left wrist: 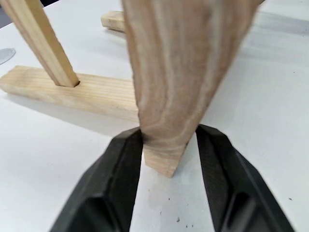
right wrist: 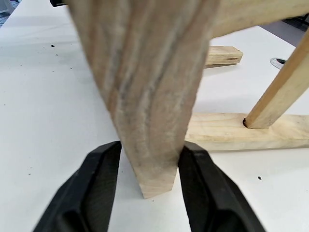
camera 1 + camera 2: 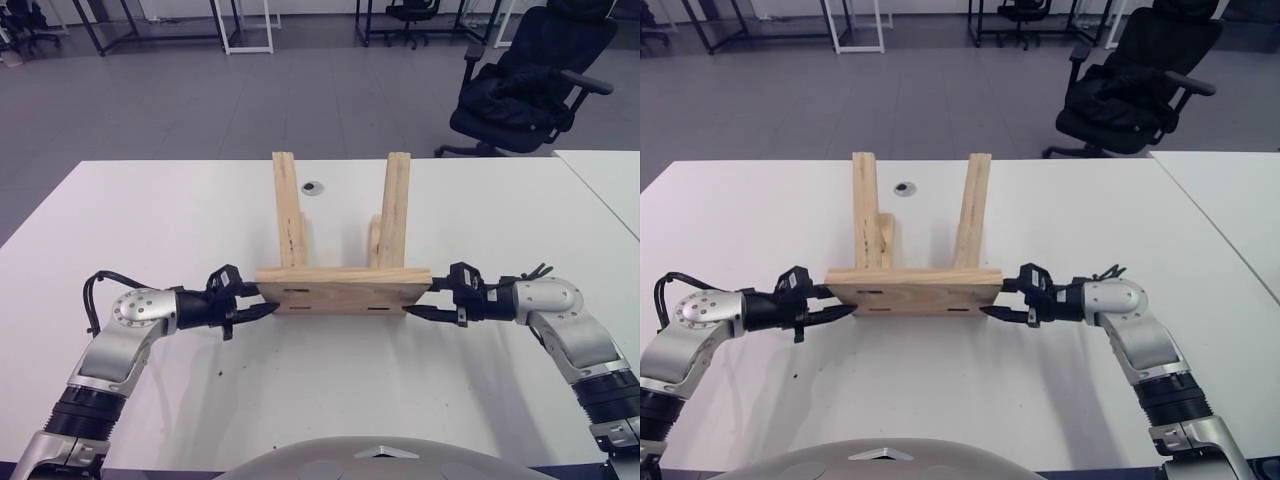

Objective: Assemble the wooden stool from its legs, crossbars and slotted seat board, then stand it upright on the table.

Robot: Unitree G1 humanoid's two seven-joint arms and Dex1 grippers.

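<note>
The wooden stool lies on its side on the white table (image 3: 150, 220). Its slotted seat board (image 3: 343, 290) stands on edge facing me, and two legs (image 3: 288, 210) (image 3: 394, 210) point away. My left gripper (image 3: 262, 301) is shut on the board's left end, and in the left wrist view its fingers (image 1: 116, 164) pinch the board (image 1: 178, 87). My right gripper (image 3: 422, 298) is shut on the right end, its fingers (image 2: 104, 169) pressed against the board (image 2: 145, 96). A thin crossbar (image 1: 43, 43) enters a leg (image 1: 72, 92) resting on the table. The right wrist view shows a crossbar (image 2: 285, 87) entering a leg (image 2: 231, 131).
A small round grommet (image 3: 313, 188) sits in the tabletop behind the stool. A black office chair (image 3: 530, 80) stands beyond the table at the far right, and a second white table (image 3: 610, 180) adjoins the right side.
</note>
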